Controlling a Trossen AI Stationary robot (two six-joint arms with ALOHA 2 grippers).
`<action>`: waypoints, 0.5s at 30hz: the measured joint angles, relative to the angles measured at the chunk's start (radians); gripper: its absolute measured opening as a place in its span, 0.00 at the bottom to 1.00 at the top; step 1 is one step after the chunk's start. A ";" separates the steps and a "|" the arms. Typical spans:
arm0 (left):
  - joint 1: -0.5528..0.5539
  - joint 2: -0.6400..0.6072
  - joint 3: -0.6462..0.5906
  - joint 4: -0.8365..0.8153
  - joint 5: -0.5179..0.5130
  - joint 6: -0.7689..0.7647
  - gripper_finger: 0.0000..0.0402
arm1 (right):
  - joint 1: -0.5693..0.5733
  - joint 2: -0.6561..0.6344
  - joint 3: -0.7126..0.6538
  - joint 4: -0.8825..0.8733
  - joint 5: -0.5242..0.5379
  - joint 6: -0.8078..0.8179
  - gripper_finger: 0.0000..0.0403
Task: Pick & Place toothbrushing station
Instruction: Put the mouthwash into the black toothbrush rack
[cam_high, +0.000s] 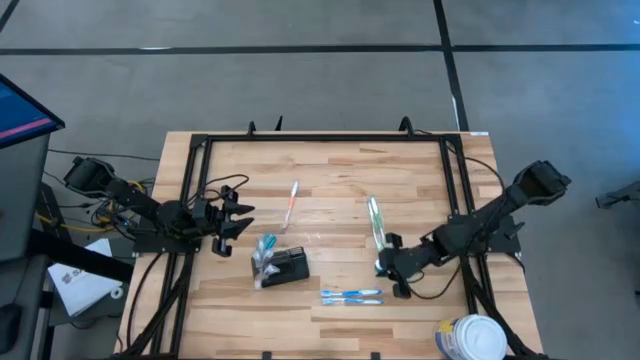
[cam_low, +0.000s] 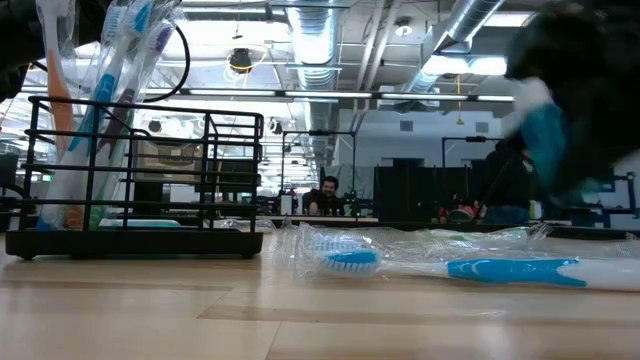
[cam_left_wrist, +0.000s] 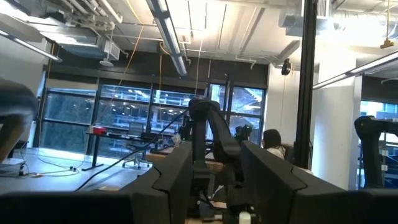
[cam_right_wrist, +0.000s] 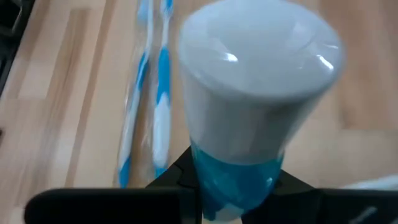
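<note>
Two arms in play, we read it left to right. Left gripper (cam_high: 240, 218) waits near the table's left edge, fingers apart, holding nothing. The toothbrushing station (cam_high: 284, 264) sits just beside it toward centre, a few brushes already standing in it (cam_low: 95, 110), so we judge the task partly done. Left to go: the orange toothbrush (cam_high: 291, 205), the blue toothbrushes (cam_high: 351, 296) in clear wrap, and the toothpaste tube (cam_right_wrist: 258, 112). Right gripper (cam_high: 386, 262) is clamped on that tube, white cap toward its wrist camera. White tub (cam_high: 472, 338) at the right corner is clear of the path; the blue pair lies between gripper and station.
</note>
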 joint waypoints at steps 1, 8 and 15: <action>0.000 0.000 0.007 -0.003 0.000 0.000 0.33 | -0.016 -0.012 0.023 -0.032 -0.004 -0.018 0.13; 0.000 0.000 0.113 -0.166 0.000 0.001 0.33 | -0.132 -0.022 0.183 -0.213 -0.089 -0.138 0.13; 0.000 0.000 0.285 -0.471 0.000 0.000 0.33 | -0.221 -0.020 0.321 -0.348 -0.183 -0.252 0.13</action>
